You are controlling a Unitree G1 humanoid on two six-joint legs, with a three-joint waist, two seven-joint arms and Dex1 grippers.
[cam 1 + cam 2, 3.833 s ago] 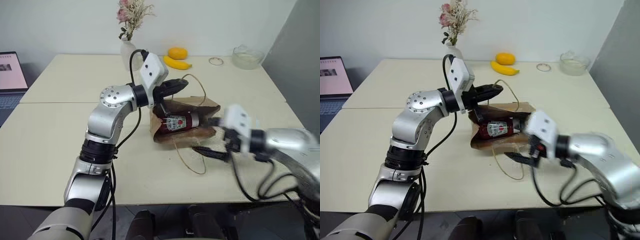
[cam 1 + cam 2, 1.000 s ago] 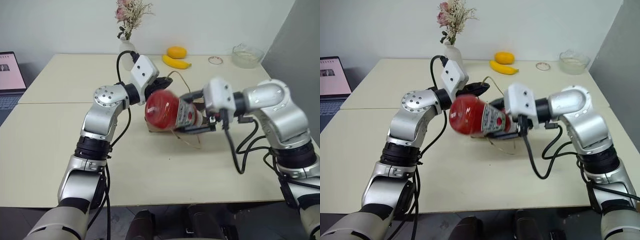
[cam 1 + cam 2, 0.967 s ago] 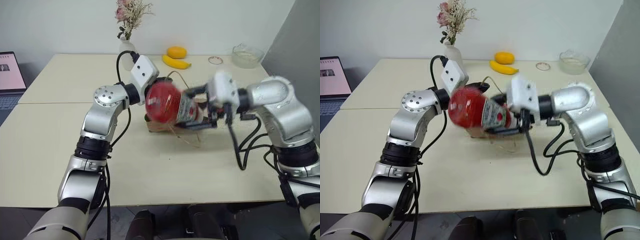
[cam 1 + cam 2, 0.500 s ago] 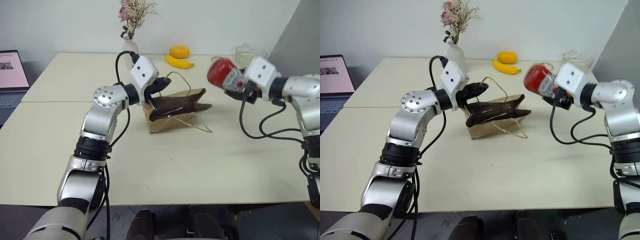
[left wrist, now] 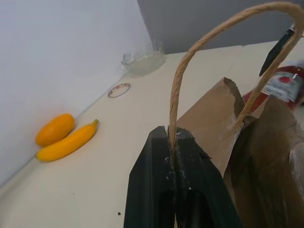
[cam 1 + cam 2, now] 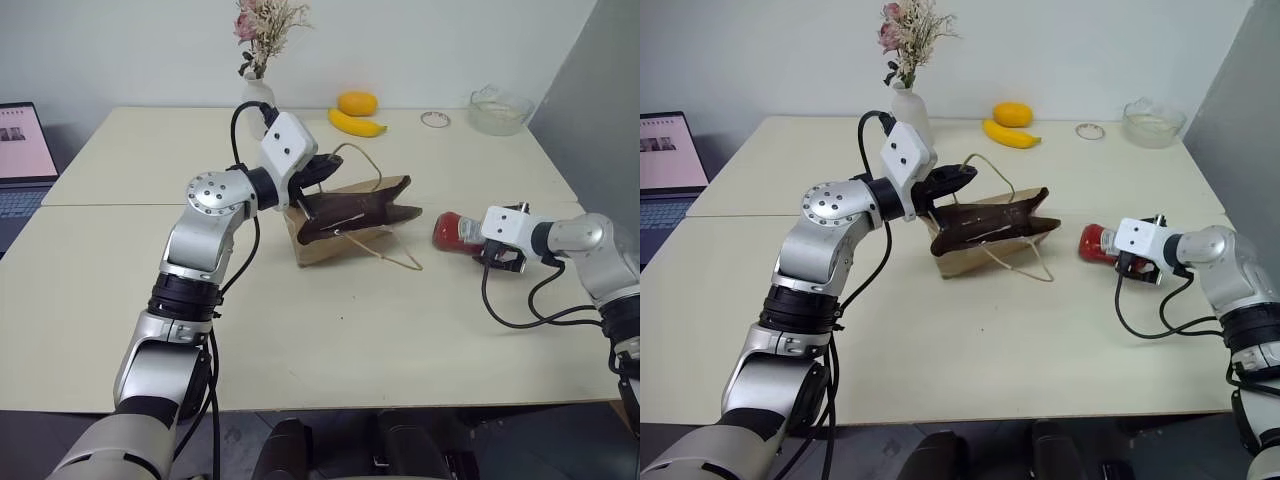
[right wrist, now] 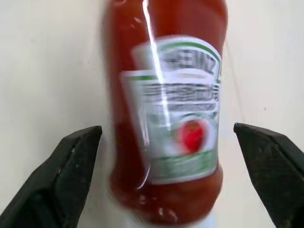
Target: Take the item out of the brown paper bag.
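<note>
While the red ketchup bottle (image 6: 455, 231) lies on its side on the worktop (image 6: 400, 320), well to the right of the brown paper bag (image 6: 350, 220), you can see its glossy body and a label with a green border and a red tomato mark in the right wrist view. The right claw (image 7: 173, 166) is spread wide now, its black fingers (image 7: 71, 161) standing clear on either side of the bottle, not touching it. A few seconds ago that claw was gripping the bottle up in the air just in front of the bag; then it carried it high to the right; now it has come down and the bottle rests on the worktop. The left claw (image 5: 173, 147) stays pressed together, pinching the bag's string handle (image 5: 190, 61), holding the crinkled bag's mouth up as before.
</note>
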